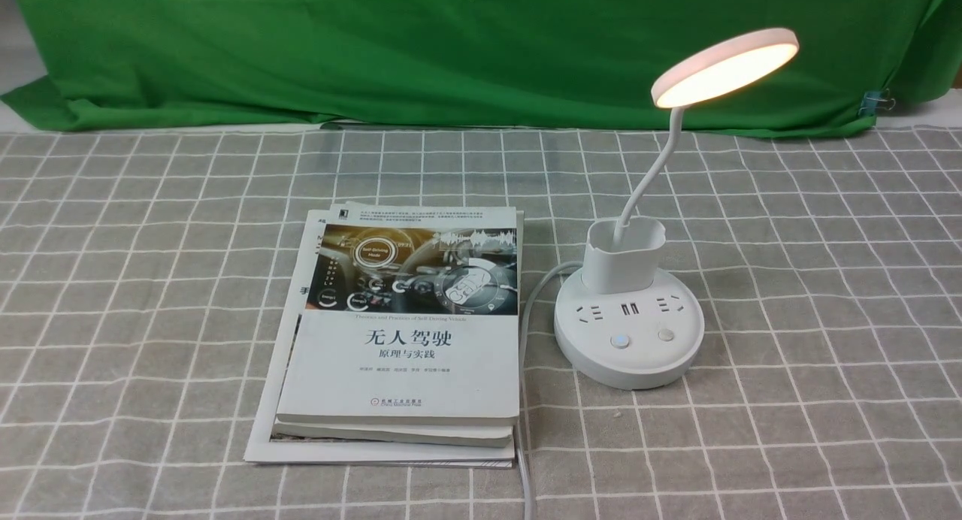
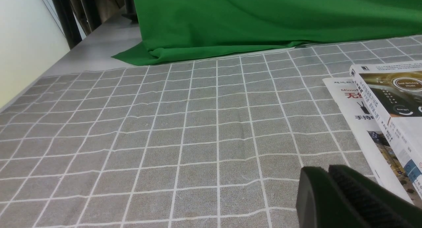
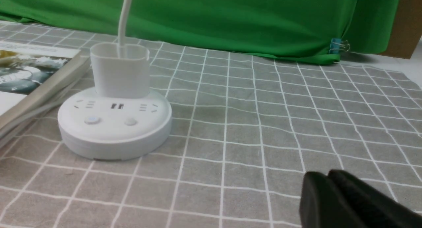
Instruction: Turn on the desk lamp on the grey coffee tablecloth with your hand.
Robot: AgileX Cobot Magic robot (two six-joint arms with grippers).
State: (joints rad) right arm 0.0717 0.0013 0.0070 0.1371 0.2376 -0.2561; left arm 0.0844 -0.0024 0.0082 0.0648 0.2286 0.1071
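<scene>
Front view: lamp (image 1: 630, 332) lit on cloth (image 1: 421, 494), right of books (image 1: 406, 370); switching appears complete. Left wrist view: end effector (image 2: 323, 170) narrow, fingertips together. Right wrist view: end effector (image 3: 324, 175) seemingly narrow, unloaded; next, hold clear.

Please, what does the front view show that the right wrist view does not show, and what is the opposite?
Only the front view: the lamp's glowing disc head and the lower part of the front book cover.

Only the right wrist view: the dark right gripper and a brown panel beside the green cloth.

Both: the green cloth, the gridded grey tablecloth, the lamp's base with two buttons, its cup-like holder, and a blue clip.
</scene>
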